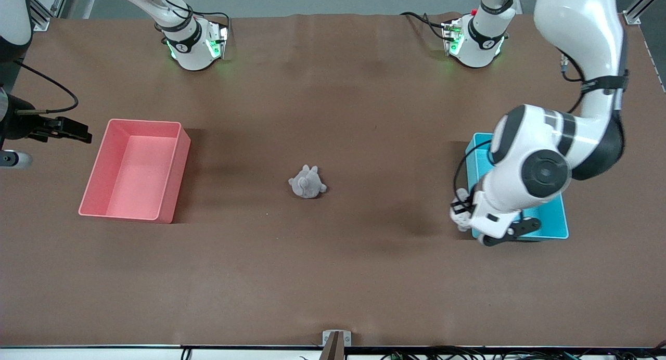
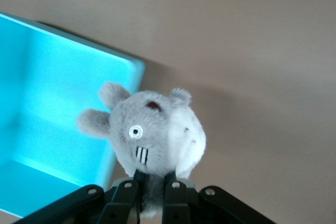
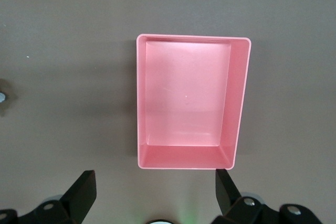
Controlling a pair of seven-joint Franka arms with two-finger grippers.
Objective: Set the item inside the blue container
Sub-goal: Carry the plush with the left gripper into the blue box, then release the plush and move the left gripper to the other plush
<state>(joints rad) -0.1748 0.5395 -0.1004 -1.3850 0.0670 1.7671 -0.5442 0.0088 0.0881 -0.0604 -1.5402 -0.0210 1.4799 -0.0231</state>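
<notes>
My left gripper (image 2: pixel 152 183) is shut on the lower end of a grey and white plush toy (image 2: pixel 152 132). It hangs in the air over a corner of the blue container (image 2: pixel 52 103), partly over the wall and partly over the table beside it. In the front view the left gripper (image 1: pixel 461 214) sits at the bin's edge that faces the right arm's end, and the arm hides much of the blue container (image 1: pixel 552 222). My right gripper (image 3: pixel 155 187) waits open and empty above the table beside the pink bin (image 3: pixel 189 98).
A second small grey plush (image 1: pixel 307 182) lies on the brown table between the two bins. The pink bin (image 1: pixel 136 168) stands empty toward the right arm's end, with the right gripper (image 1: pixel 65 129) beside it. A metal bracket (image 1: pixel 336 338) sits at the table's near edge.
</notes>
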